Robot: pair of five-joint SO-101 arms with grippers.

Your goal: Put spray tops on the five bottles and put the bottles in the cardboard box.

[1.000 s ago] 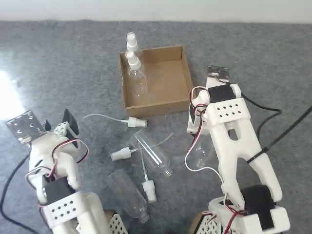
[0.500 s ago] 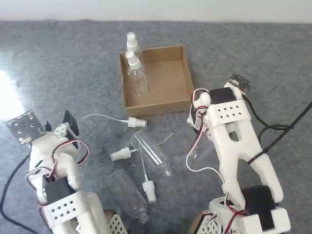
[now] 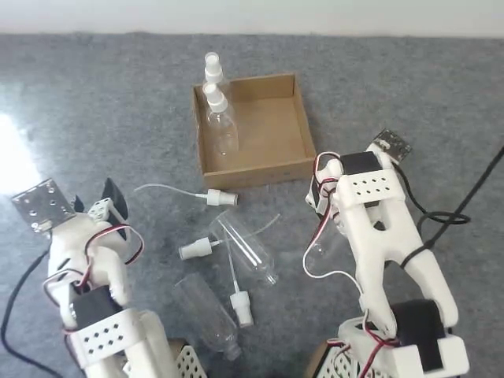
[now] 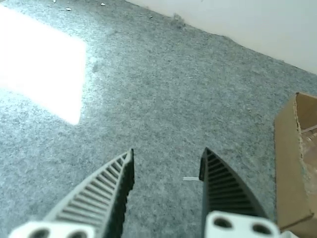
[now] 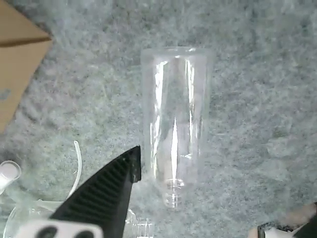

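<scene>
The cardboard box (image 3: 293, 118) holds one capped bottle (image 3: 221, 126); a second capped bottle (image 3: 212, 69) stands up at its back left corner. Two open clear bottles (image 3: 248, 250) (image 3: 209, 312) lie on the carpet among three loose spray tops (image 3: 217, 198) (image 3: 197, 250) (image 3: 241, 305). A third open bottle (image 5: 176, 124) lies under the right arm (image 3: 370, 197), between the spread fingers of my open right gripper (image 5: 223, 181). My left gripper (image 4: 168, 153) hangs open over bare carpet at the near left (image 3: 94, 207), holding nothing.
Grey carpet covers the whole table. The box's side wall (image 4: 292, 163) shows beside the left gripper. Cables trail from the right arm toward the right edge (image 3: 457, 213). Open carpet stretches left of the box and along the far side.
The right arm's wrist has swung to the right and drawn back from the box's front corner, coming down over the third bottle. The left arm has stayed still.
</scene>
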